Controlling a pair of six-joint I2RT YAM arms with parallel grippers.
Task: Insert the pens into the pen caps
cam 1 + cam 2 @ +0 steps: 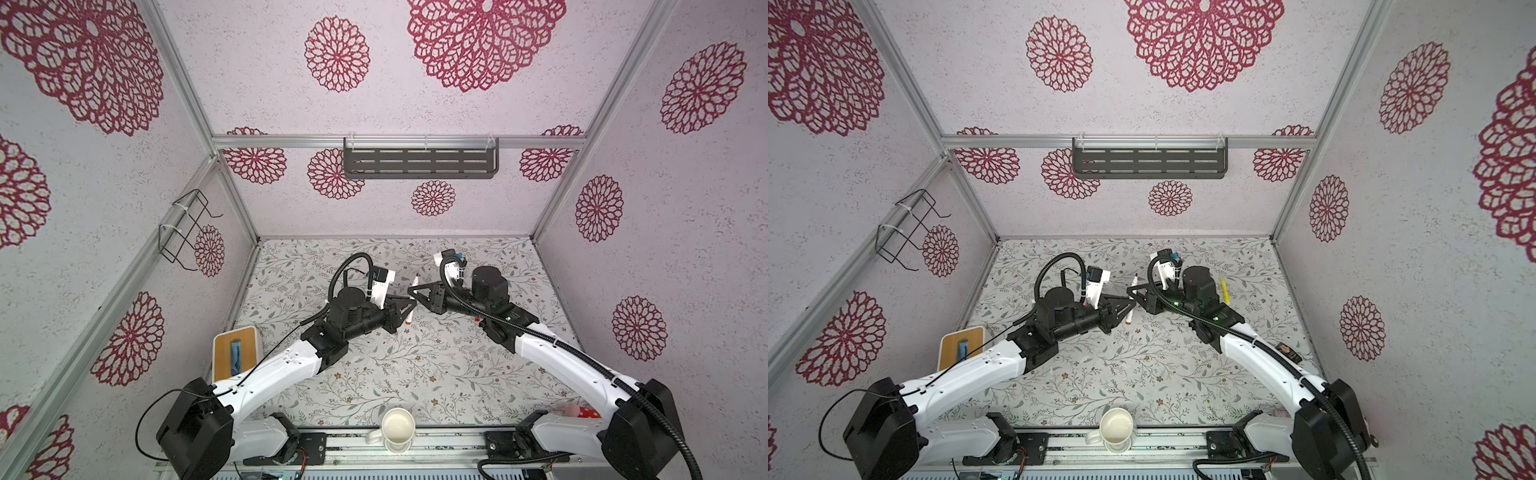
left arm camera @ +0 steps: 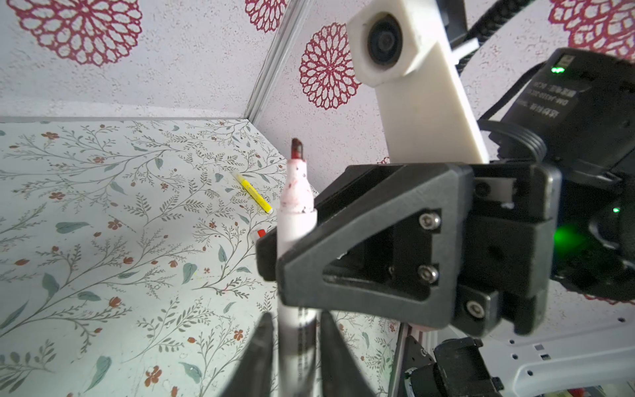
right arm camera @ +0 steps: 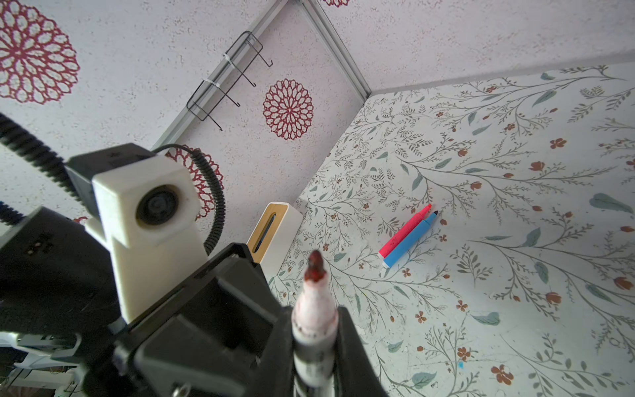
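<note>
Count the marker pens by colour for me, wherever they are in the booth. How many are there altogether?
white-and-red pen: 1
yellow pen: 1
pink pen: 1
blue pen: 1
Total: 4

A robot laboratory cell: an aluminium frame (image 1: 291,142) carries wallpapered panels (image 1: 249,91), and two robot arms (image 1: 270,374) are mounted on a rail (image 1: 449,445).

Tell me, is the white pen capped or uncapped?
Uncapped: the white pen shows a bare, red-stained tip in both wrist views.
</note>
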